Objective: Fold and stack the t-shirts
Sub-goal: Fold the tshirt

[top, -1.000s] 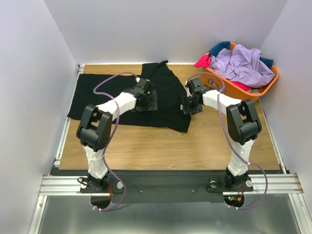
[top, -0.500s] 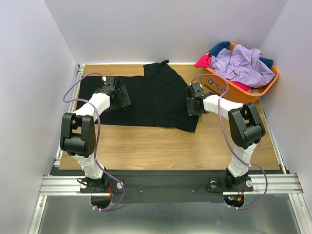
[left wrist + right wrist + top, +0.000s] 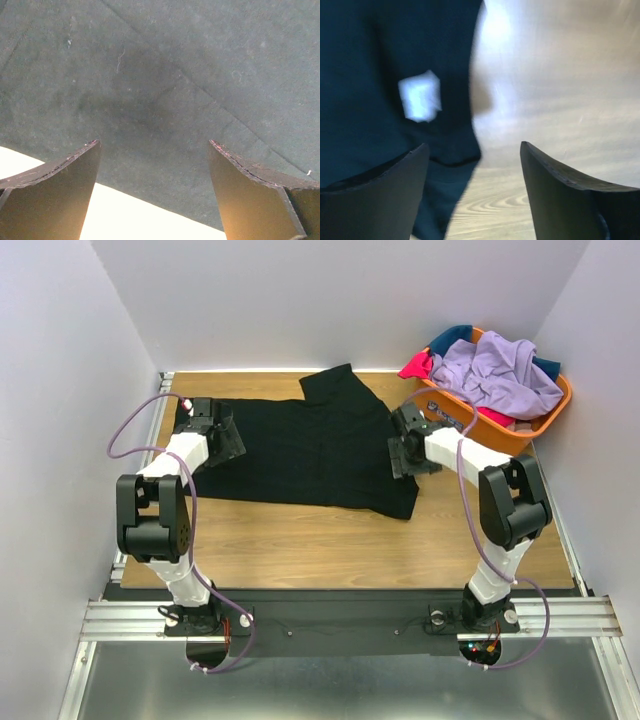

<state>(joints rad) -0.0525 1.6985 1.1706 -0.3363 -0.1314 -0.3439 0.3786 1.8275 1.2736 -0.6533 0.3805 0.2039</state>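
Bare wood of the tabletop (image 3: 300,540) runs along the near edge of the black t-shirt (image 3: 300,445), which lies spread out flat, with one flap jutting from its far edge. The left hand (image 3: 220,432) is down over the shirt's left end, fingers spread wide with nothing between them, only dark cloth underneath. The right hand (image 3: 405,452) is at the shirt's right edge, fingers also apart and gripping nothing. A white label (image 3: 420,95) shows on the cloth just ahead of it. Past the shirt's far right corner stands the orange basket (image 3: 470,420), heaped with a lavender shirt (image 3: 495,370), a pink-red shirt (image 3: 415,365) and a teal shirt (image 3: 450,337).
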